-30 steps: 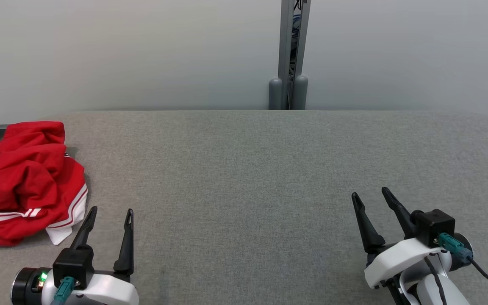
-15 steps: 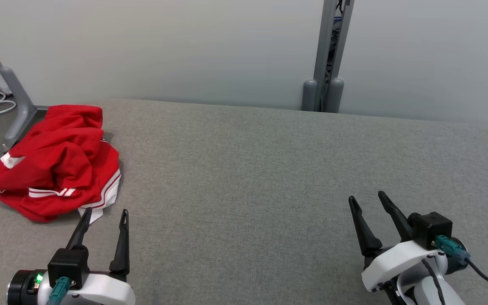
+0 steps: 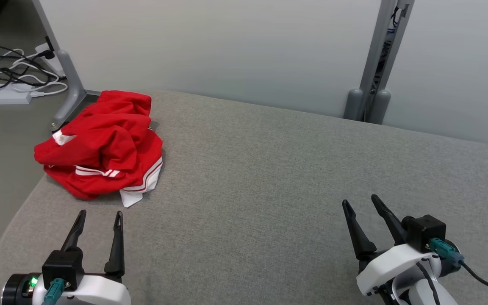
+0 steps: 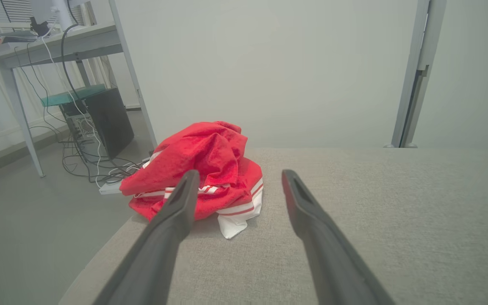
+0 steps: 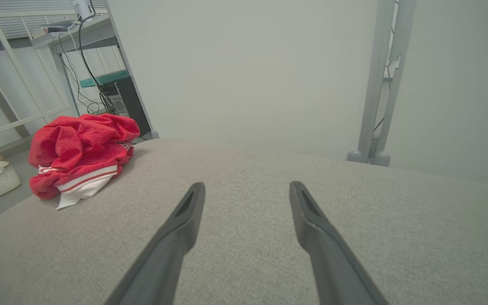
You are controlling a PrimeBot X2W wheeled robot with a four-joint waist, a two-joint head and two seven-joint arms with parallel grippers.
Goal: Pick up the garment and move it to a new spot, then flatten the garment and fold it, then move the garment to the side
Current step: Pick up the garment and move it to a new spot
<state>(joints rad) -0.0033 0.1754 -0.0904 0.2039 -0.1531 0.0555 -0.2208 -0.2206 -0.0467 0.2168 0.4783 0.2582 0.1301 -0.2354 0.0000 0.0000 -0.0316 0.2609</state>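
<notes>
- Item: garment (image 3: 102,146), red with white stripe trim, bunched in a heap on the grey padded surface (image 3: 269,178), at its far left corner and reaching the left edge.
- Long axis: none clear while crumpled. The heap runs loosely near to far, a white hem corner pointing toward the robot.
- Bearing: straight ahead of the left gripper (image 3: 101,212), near but apart.
- Nearer arm: the left. The right gripper (image 3: 360,200) is well apart, across the surface.
- Left gripper: jaws spread wide, empty, touching nothing.
- Right gripper: the same, wide and empty.
- Judgement: pick-up not yet begun; a forward reach by the left arm suits.
</notes>
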